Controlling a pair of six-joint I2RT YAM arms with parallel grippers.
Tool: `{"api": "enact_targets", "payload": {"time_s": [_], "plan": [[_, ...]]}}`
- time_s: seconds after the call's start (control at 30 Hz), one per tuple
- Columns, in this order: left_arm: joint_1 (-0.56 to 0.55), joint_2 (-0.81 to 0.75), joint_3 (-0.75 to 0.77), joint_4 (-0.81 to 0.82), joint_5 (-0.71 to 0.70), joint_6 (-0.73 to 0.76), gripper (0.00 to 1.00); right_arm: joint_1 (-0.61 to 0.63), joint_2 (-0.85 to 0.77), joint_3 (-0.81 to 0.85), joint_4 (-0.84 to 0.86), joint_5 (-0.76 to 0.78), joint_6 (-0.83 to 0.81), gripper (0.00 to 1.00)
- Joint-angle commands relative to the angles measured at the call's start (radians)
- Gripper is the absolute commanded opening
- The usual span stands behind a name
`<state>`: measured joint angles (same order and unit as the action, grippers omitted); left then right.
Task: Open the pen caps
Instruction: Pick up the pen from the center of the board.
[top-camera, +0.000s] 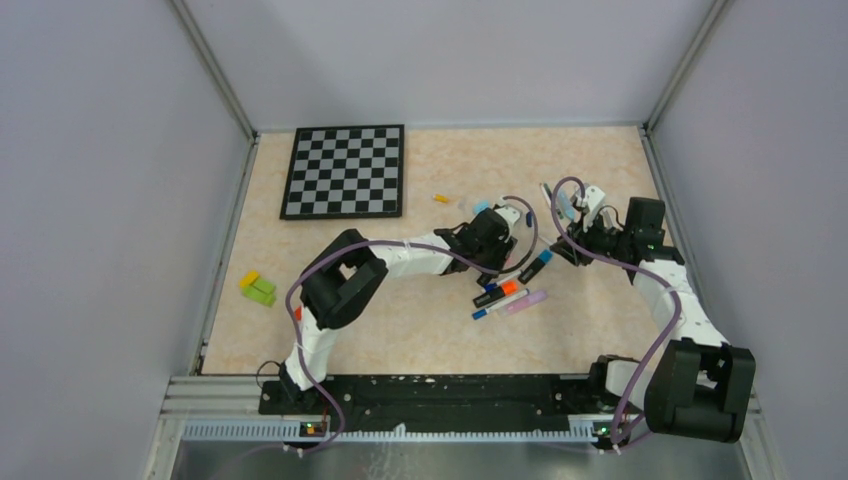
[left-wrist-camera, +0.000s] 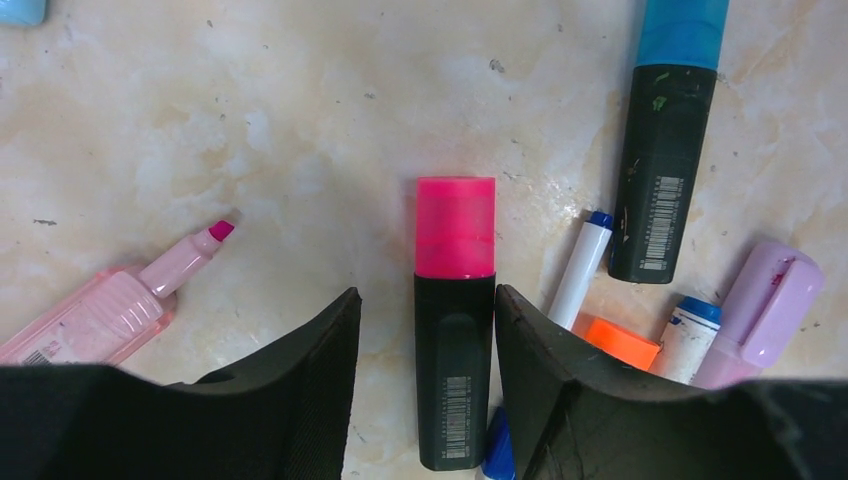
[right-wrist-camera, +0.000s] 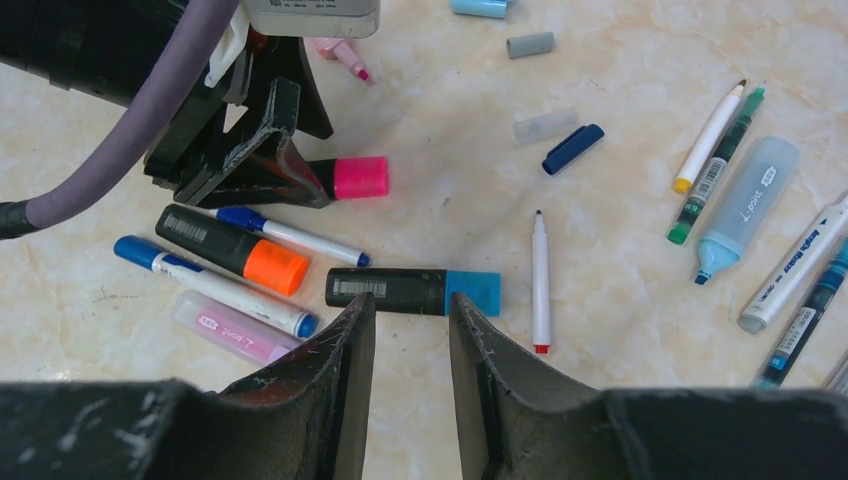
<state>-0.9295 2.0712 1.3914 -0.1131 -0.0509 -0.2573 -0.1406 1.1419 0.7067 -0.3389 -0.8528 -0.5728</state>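
Black left claw (left-wrist-camera: 425, 295) fingers are straddling, released, a boxy black plastic marker (left-wrist-camera: 454, 390); its glossy pink cap (left-wrist-camera: 455, 228) is lying on the speckled beige desk (left-wrist-camera: 300, 120). Right claw (right-wrist-camera: 410, 298) is hovering released, empty, above a blue-capped black marker (right-wrist-camera: 385, 289). Overhead, both are hanging over scattered pens (top-camera: 510, 295).

My left arm (top-camera: 400, 258) reached forward and rightward, elbow raised, wrist tipped down. My left gripper (left-wrist-camera: 425, 295) pointed at the table, its jaws standing well apart. My right arm (top-camera: 672, 290) bent inward toward the left one. My right gripper (right-wrist-camera: 410, 300) hung well above the table, jaws parted by a narrow gap.
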Motion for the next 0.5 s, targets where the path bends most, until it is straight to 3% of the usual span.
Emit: {"api": "enact_targets", "payload": {"time_s": [0.0, 0.17, 0.47], "plan": [[-0.019, 0.009, 0.013, -0.045, -0.063, 0.022, 0.55, -0.013, 0.008, 0.033, 0.014, -0.012, 0.001, 0.33], [-0.036, 0.002, -0.007, -0.062, -0.097, 0.026, 0.52, -0.014, 0.007, 0.033, 0.012, -0.015, 0.001, 0.33], [-0.042, -0.001, -0.025, -0.095, -0.142, 0.02, 0.29, -0.013, 0.008, 0.033, 0.007, -0.023, -0.005, 0.33]]}}
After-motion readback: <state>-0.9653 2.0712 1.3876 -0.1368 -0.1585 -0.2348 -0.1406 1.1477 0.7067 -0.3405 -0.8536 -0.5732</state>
